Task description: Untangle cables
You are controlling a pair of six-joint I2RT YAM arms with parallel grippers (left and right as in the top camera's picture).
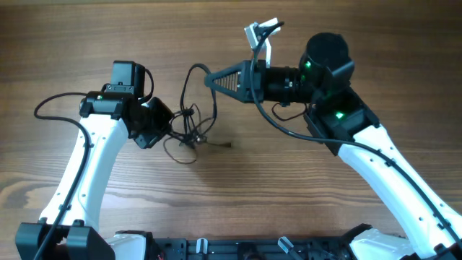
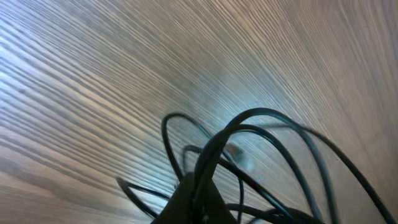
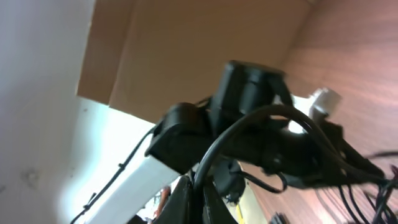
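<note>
Seen from above with the far edge at twelve, the cables [image 1: 189, 131] hang bunched above the table [image 1: 86, 43] just left of centre. The left gripper [image 1: 172, 124] sits against the bunch at nine o'clock, its arm coming in from seven. The right gripper [image 1: 211, 78] stands at one o'clock from the bunch, and a strand loops up to it. A loose tip [image 1: 225, 145] shows at four o'clock.
</note>
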